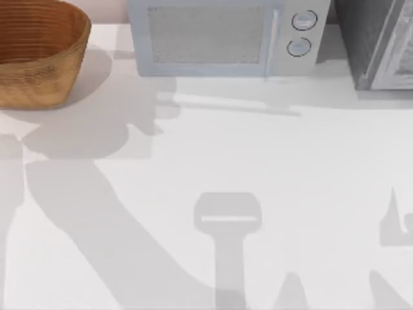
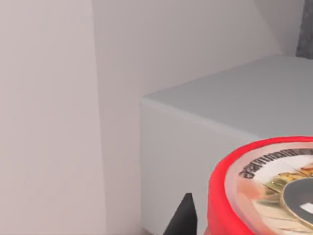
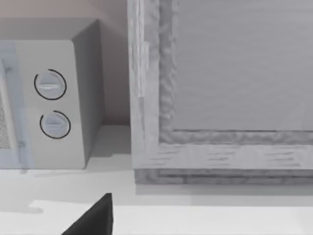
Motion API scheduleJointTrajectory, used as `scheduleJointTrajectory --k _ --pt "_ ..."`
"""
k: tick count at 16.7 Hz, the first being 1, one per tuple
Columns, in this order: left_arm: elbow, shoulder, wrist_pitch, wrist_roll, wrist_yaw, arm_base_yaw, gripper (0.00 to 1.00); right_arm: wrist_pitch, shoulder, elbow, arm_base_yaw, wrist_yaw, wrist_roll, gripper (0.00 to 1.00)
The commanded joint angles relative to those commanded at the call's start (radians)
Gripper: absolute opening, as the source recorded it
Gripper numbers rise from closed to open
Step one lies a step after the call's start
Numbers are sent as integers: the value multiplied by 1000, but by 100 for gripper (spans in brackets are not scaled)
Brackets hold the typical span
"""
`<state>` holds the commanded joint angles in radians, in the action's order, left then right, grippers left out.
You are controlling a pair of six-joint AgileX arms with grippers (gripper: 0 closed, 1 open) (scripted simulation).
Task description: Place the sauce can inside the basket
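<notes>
1. Two grippers are under review. The left gripper (image 2: 188, 218) shows one dark fingertip just beside the sauce can (image 2: 264, 188). The can's red rim and printed top sit very close under the wrist camera, which suggests it is being carried, but whether the fingers clamp it I cannot tell.
2. Beyond the can, from the left wrist, stands a grey box-shaped body (image 2: 205, 147); probably the microwave (image 1: 226, 35) against the back wall.
3. The basket (image 1: 39, 55) sits in the table's far left corner, rim up, apparently with nothing inside. The can is judged not yet delivered.
4. The right gripper (image 3: 95, 218) faces the microwave dials (image 3: 51, 105) and a grey framed cabinet (image 3: 220, 88); it appears parked, finger state indeterminable.
</notes>
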<state>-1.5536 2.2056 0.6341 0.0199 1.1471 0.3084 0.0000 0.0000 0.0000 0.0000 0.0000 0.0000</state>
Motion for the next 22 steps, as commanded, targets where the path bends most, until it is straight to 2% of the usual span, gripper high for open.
scheduleJointTrajectory --k 3,16,22 --pt "0 1 0 0 -1 -1 0 0 0 0 0 0 0 100" --pt "0 1 0 0 -1 -1 98 0 0 0 0 0 0 100" --pt "0 1 0 0 -1 -1 100 0 0 0 0 0 0 100"
